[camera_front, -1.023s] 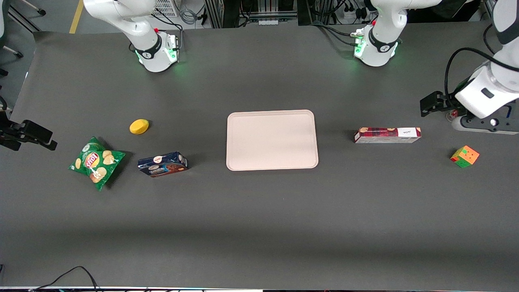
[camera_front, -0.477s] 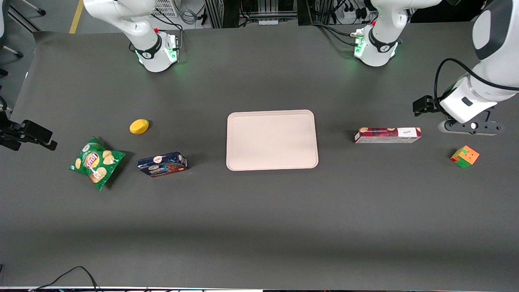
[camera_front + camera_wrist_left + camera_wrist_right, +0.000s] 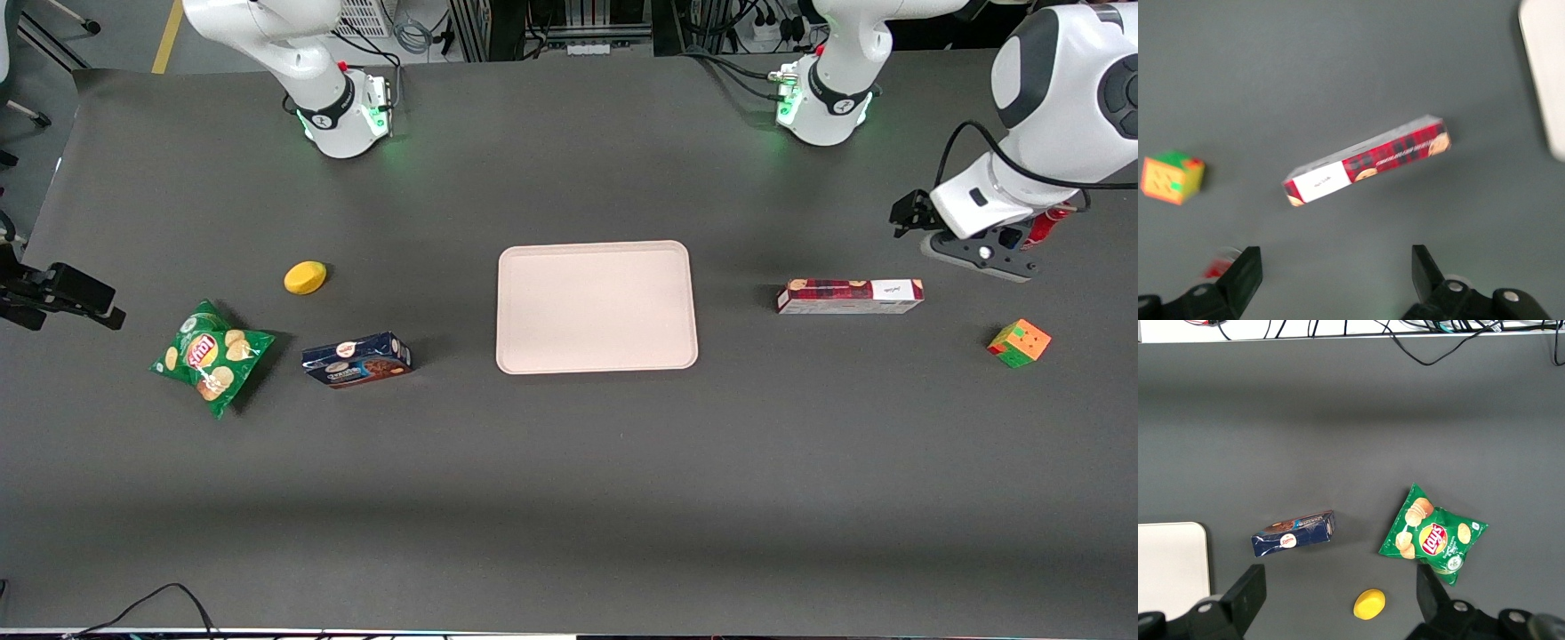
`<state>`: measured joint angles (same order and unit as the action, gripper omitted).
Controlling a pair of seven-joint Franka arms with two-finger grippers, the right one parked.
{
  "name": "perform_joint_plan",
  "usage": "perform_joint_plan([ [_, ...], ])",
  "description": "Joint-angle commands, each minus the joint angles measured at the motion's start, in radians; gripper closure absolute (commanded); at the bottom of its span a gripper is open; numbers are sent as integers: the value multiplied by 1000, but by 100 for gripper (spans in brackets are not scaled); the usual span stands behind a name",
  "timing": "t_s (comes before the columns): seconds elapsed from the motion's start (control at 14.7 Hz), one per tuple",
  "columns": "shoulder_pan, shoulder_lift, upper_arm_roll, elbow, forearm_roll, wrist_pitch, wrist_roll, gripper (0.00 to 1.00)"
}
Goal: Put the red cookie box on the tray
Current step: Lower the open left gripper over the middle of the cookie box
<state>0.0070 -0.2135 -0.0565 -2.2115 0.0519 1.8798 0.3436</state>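
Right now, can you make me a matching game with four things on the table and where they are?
Things:
1. red cookie box
2. tray
3. colourful cube
4. pincer

Places:
A. in the middle of the table
B. in the air, open, above the table near the red cookie box
C. lying flat between the tray and the cube
D. nearest the working arm's end of the table

Pairs: 1-C, 2-A, 3-D, 4-B

Only readable text: "Lay's" logo on green chip bag (image 3: pixel 1432 539), far from gripper (image 3: pixel 1331 283), toward parked arm's end of bench (image 3: pixel 569 498). Red cookie box (image 3: pixel 1367 161), just ahead of wide-open gripper, carries white script on plaid and scrawl on white end panel, both illegible. Blue cookie box (image 3: pixel 1293 533): round label unreadable.
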Motion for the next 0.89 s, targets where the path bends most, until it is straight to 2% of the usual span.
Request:
perform_joint_plan([
  [0.0, -1, -30, 12, -34, 55, 50, 335, 0],
  [0.14, -1, -30, 12, -49, 57, 97, 537, 0],
  [0.41, -1, -41, 27, -158, 57, 303, 909, 0],
  [0.61, -1, -40, 27, -189, 48, 328, 1046, 0],
  [0.82, -1, -40, 27, -244, 39, 375, 1098, 0],
])
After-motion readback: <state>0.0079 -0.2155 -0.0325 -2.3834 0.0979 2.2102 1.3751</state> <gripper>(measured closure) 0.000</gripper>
